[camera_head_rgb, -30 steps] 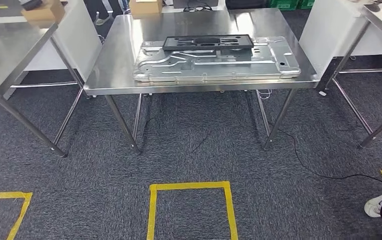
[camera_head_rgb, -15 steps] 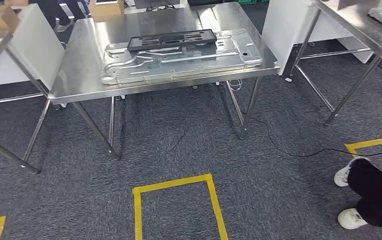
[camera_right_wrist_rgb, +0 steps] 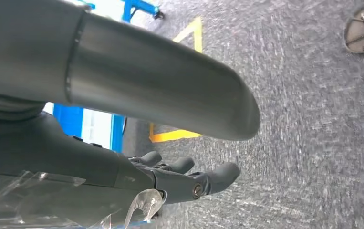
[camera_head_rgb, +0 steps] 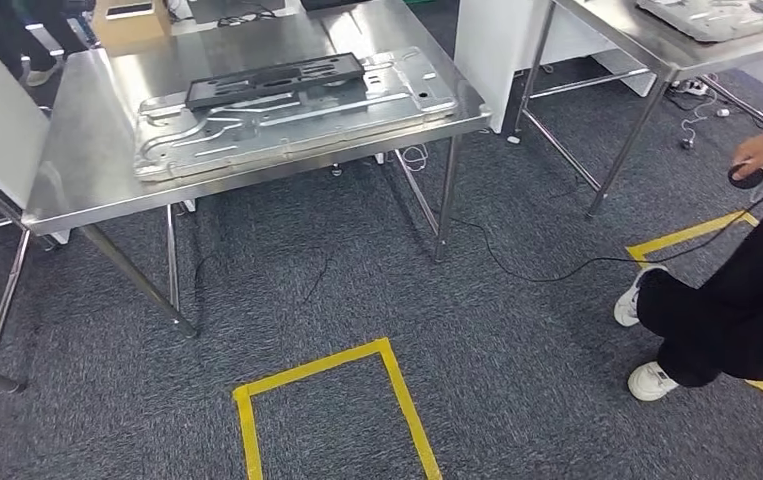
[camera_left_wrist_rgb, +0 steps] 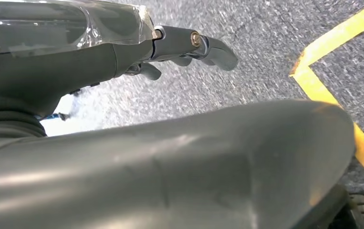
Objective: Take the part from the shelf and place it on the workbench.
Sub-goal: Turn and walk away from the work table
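A steel workbench [camera_head_rgb: 87, 170] stands ahead and to the left in the head view. On it lies a large pressed silver metal plate [camera_head_rgb: 297, 110], and a flat black frame-like part [camera_head_rgb: 275, 80] rests along the plate's far edge. My left hand [camera_left_wrist_rgb: 189, 45] hangs over the carpet with its fingers stretched out and nothing in them. My right hand [camera_right_wrist_rgb: 189, 179] hangs the same way, fingers apart and holding nothing.
A person [camera_head_rgb: 737, 300] in dark trousers and white shoes stands at the right, a hand on a small black object [camera_head_rgb: 747, 176]. A black cable [camera_head_rgb: 557, 275] runs across the carpet. A second steel table [camera_head_rgb: 657, 35] stands at the back right. Yellow tape [camera_head_rgb: 327, 365] marks a floor square.
The whole picture has shifted left, so the camera has turned right. The person at the right edge shows much more now. Things on the workbench lie as before.
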You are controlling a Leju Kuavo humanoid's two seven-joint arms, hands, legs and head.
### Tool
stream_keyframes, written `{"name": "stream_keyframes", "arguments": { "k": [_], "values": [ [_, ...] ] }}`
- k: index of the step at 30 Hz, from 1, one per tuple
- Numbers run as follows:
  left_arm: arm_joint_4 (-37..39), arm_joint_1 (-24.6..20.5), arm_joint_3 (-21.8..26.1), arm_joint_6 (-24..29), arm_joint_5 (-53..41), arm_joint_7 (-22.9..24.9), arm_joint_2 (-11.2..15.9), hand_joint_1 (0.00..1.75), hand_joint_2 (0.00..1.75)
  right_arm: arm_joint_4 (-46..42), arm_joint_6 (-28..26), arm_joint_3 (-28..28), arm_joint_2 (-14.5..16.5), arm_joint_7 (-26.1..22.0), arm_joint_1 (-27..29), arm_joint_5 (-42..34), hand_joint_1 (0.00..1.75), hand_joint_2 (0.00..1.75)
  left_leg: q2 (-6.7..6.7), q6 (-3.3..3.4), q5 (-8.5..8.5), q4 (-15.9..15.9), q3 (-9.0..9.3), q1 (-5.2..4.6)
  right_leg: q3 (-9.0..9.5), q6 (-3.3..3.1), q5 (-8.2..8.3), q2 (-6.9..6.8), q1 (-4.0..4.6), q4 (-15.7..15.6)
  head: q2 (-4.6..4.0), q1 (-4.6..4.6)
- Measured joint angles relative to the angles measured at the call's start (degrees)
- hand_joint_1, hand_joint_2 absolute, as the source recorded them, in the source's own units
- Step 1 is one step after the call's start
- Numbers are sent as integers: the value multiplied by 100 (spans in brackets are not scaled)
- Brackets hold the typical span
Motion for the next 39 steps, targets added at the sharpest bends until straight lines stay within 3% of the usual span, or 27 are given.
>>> {"name": "stream_keyframes", "arguments": {
  "k": [2,3,4,6,7,8,9,10,11,13,15,17,19,21,22,23,24,25,26,28,30,32,34,36,37,38,39],
  "values": [
    [-1,-6,-13,5,9,1,5,0,0,1,-4,-1,8,6,8,-7,0,0,11,-21,-47,53,-11,8,-27,-57,24,134,-24,-4,-1,-3],
    [-2,-9,-22,8,16,-1,7,0,0,2,-4,-1,11,16,8,-11,0,0,-72,-58,-155,196,-61,26,-36,-79,38,189,-39,-9,-1,-3],
    [-4,-12,-32,11,22,-3,9,0,0,2,-4,-2,14,31,1,-15,0,0,-188,-108,-330,468,-172,55,-49,-102,52,242,-54,-13,-2,-4],
    [-7,-5,-48,19,31,-7,8,0,0,2,-4,-2,15,59,-11,-26,0,0,-402,-198,-790,1360,-567,129,-84,-139,77,352,-62,-17,-2,-4],
    [-7,5,-52,21,33,-8,8,0,0,2,-3,-2,16,66,-9,-33,0,0,-429,-219,-954,1785,-765,157,-99,-147,86,417,-63,-17,-2,-5],
    [-7,17,-56,23,35,-8,8,0,0,2,-3,-2,18,70,-5,-39,0,0,-441,-225,-1011,2042,-893,174,-106,-149,94,486,-63,-16,-2,-5],
    [-7,26,-59,23,37,-9,8,0,0,2,-3,-2,19,71,1,-44,0,0,-453,-214,-933,2041,-904,181,-108,-146,102,561,-64,-16,-2,-5],
    [-7,27,-62,23,38,-10,8,0,0,2,-3,-2,20,73,3,-49,0,0,-482,-187,-739,1772,-796,179,-105,-139,112,638,-64,-17,-2,-5],
    [-7,21,-63,23,40,-12,9,0,0,2,-4,-1,21,75,1,-52,0,0,-553,-142,-480,1324,-605,171,-101,-129,123,714,-65,-21,-1,-5],
    [-6,10,-65,25,47,-15,20,0,0,2,-4,-1,37,79,-16,-59,0,0,-829,-33,-48,423,-236,140,-113,-93,157,856,-79,-36,-1,-5],
    [-6,3,-67,26,61,-16,31,0,0,2,-4,-2,49,73,-27,-63,0,0,-981,24,78,70,-116,108,-157,-32,200,987,-98,-54,-1,-5],
    [-7,-5,-69,25,82,-14,28,0,0,4,-5,-2,37,59,-3,-67,0,0,-881,31,115,1,-97,117,-193,44,237,1093,-105,-79,0,-4],
    [-9,-17,-70,23,103,-11,22,0,0,8,-10,-1,25,38,18,-68,0,0,-752,56,192,-87,-74,143,-317,79,66,905,-65,145,0,4],
    [-10,-9,-71,23,113,-10,19,0,0,10,-16,1,22,19,8,-68,0,0,-602,85,236,-116,-85,124,-668,76,-382,558,-16,916,0,16],
    [-9,4,-73,23,117,-10,20,0,0,10,-19,2,23,13,2,-69,0,0,-514,96,245,-108,-100,101,-871,76,-590,460,-11,1375,0,18],
    [-9,17,-74,23,122,-9,19,0,0,10,-21,3,23,8,-2,-71,0,0,-427,100,247,-104,-112,75,-1016,76,-703,417,-6,1713,1,21],
    [-9,24,-76,23,130,-9,19,0,0,10,-23,3,24,5,-3,-75,0,0,-344,104,248,-100,-124,52,-1051,71,-703,395,-5,1829,1,20],
    [-10,24,-77,23,139,-10,19,0,0,10,-26,4,22,4,-1,-86,0,0,-271,106,249,-99,-129,34,-948,60,-593,374,-1,1676,1,20],
    [-10,19,-78,23,147,-12,19,0,0,10,-31,4,19,3,-1,-97,0,0,-205,107,249,-97,-129,21,-721,42,-411,325,6,1293,1,19],
    [-11,5,-78,25,155,-25,19,0,0,10,-42,5,10,10,-10,-119,0,0,-92,98,236,-72,-132,-16,-169,-14,-76,90,40,348,1,17],
    [-10,-5,-81,27,156,-37,19,0,0,10,-49,6,8,19,-19,-128,0,0,-5,78,219,-33,-151,-56,68,-69,53,-43,65,-112,0,12],
    [-9,-10,-85,30,156,-42,19,0,0,11,-57,7,9,20,-7,-142,0,0,85,57,206,-3,-169,-64,29,-115,83,58,62,-128,-1,8],
    [-10,-18,-89,34,159,-50,19,0,0,14,-65,8,16,16,1,-167,0,0,-43,-20,45,199,-247,-30,-8,-164,121,159,40,-129,0,7],
    [-10,-22,-98,43,178,-63,17,0,0,21,-69,9,20,11,-11,-190,0,0,-322,-134,-363,815,-492,47,-54,-204,164,245,22,-131,0,8],
    [-11,-14,-107,46,191,-68,16,0,0,24,-72,9,17,9,-16,-203,0,0,-406,-178,-615,1292,-682,92,-84,-211,188,302,22,-130,0,8],
    [-10,-3,-117,49,202,-69,17,0,0,26,-71,9,17,8,-19,-214,0,0,-431,-204,-783,1693,-841,126,-111,-212,207,364,21,-127,0,8],
    [-10,10,-129,49,208,-69,17,0,0,27,-70,9,16,8,-17,-223,0,0,-442,-215,-842,1917,-923,148,-134,-205,226,434,19,-126,0,7]
  ]
}}
